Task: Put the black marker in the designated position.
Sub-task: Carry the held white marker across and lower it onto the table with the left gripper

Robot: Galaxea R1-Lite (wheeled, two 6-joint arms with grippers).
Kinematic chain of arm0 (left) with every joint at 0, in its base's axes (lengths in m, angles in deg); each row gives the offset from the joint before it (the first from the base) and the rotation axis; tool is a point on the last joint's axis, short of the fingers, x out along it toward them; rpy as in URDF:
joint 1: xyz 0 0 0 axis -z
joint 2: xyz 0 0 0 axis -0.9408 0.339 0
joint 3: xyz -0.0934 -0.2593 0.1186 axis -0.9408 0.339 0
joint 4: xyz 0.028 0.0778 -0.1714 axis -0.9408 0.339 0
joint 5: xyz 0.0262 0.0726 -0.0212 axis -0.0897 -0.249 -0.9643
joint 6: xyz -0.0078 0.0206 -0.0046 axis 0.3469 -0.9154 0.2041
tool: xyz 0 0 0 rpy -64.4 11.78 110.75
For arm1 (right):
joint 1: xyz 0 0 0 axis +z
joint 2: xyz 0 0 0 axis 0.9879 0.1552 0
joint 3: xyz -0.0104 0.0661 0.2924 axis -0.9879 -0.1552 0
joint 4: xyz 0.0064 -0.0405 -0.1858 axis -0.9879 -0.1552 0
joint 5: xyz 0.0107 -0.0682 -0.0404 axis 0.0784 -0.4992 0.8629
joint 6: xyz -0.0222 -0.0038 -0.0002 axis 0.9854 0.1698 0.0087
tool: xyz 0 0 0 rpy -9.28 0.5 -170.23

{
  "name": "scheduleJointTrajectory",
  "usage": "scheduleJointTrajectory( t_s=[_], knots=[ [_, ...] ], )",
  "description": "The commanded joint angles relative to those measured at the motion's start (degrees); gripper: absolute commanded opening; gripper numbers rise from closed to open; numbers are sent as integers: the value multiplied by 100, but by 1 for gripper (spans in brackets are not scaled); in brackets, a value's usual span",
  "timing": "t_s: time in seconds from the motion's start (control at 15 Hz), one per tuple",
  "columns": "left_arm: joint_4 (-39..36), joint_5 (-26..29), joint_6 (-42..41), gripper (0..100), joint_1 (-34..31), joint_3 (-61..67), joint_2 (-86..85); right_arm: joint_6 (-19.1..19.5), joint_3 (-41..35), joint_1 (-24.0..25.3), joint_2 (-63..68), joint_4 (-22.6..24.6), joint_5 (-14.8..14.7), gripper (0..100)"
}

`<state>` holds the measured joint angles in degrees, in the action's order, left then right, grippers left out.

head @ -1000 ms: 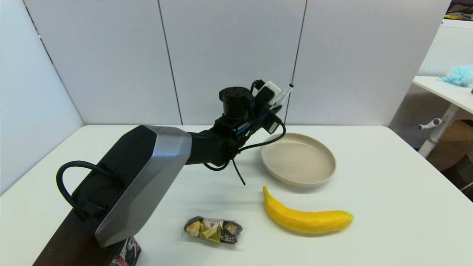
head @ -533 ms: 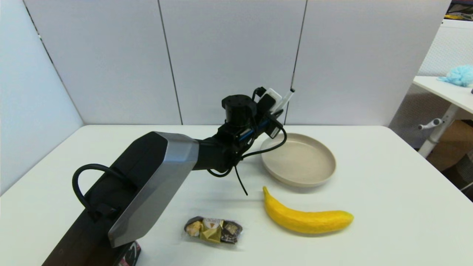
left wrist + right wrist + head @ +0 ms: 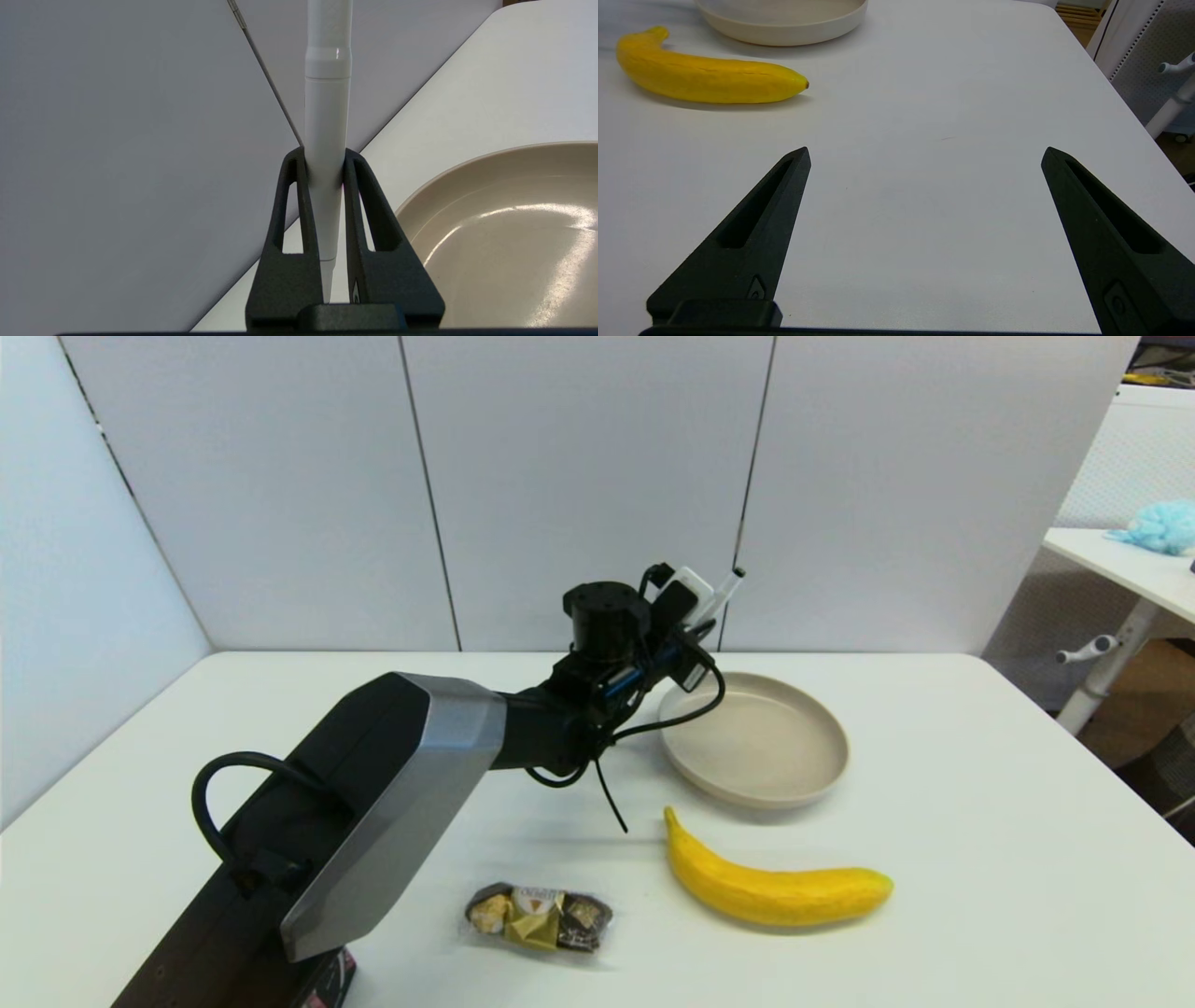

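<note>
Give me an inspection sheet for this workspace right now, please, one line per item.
Surface: white table, no marked spot seen.
Job's things: black marker held off the table, pointing up beside the beige plate.
Clutter: banana, wrapped chocolates, a dark packet partly hidden under the arm.
Pincers: left pincer shut on the marker; right pincer open, low over bare table.
Cables: black cables loop at the left wrist.
Surroundings: grey partition panels, second table at right.
</note>
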<state>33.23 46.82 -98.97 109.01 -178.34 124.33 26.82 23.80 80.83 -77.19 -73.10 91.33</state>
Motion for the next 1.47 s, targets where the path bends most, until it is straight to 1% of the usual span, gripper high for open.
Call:
scheduleJointTrajectory(
  t_s=[0.07, 0.47, 1.13, 1.2, 1.47],
  knots=[
    [55, -25, -39, 0, -16, 0, 5, 5, 0, -2, 7, -1, 6, 100],
    [653, -33, -188, 0, -33, 0, 32, 5, 0, 7, 7, -1, 6, 100],
    [635, -95, -206, 0, -59, -9, 23, 5, 0, -2, 7, -1, 6, 100],
    [635, -95, -206, 100, -59, -9, 14, 5, 0, -2, 7, -1, 6, 100],
    [618, -95, -206, 100, -103, 0, 5, 5, 0, -2, 7, -1, 6, 100]
  ],
)
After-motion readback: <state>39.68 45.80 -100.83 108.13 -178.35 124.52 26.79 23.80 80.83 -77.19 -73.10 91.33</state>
